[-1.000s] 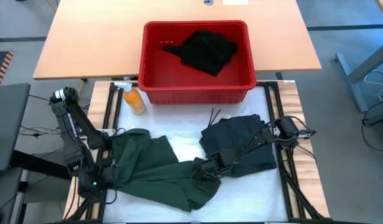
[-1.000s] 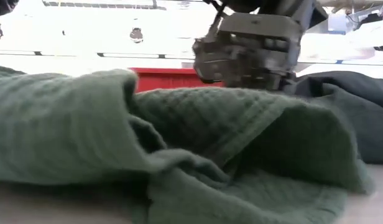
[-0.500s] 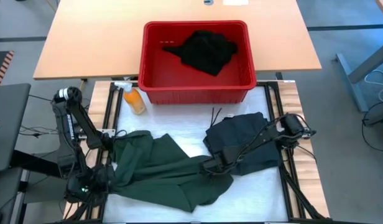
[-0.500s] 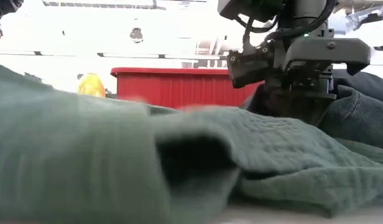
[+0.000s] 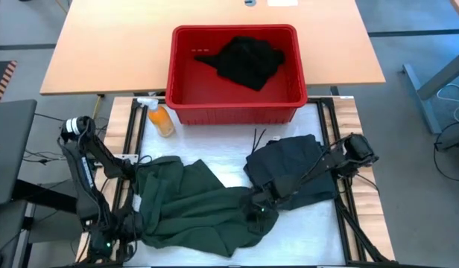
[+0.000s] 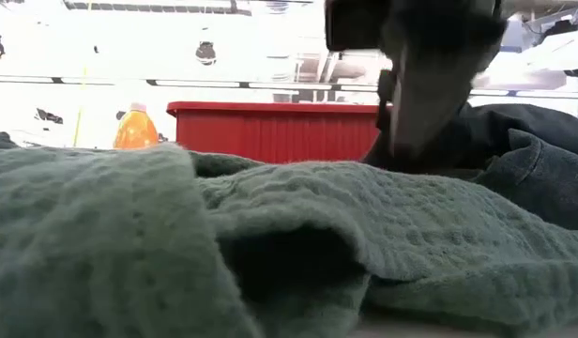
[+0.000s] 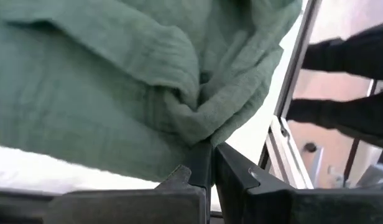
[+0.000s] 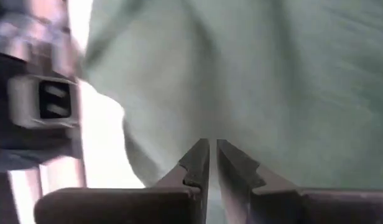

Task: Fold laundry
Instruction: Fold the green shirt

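So over the last second we stretch the green shirt out to the right on the bench. Our left pincer is clamped on a bunched fold of it down there. Our right pincer is now at the shirt's right end, fingers nearly together with just a thin gap, and we can't tell if any cloth is caught. The black garment sits just right of the shirt. We reckon it's spreading out, not folded yet.
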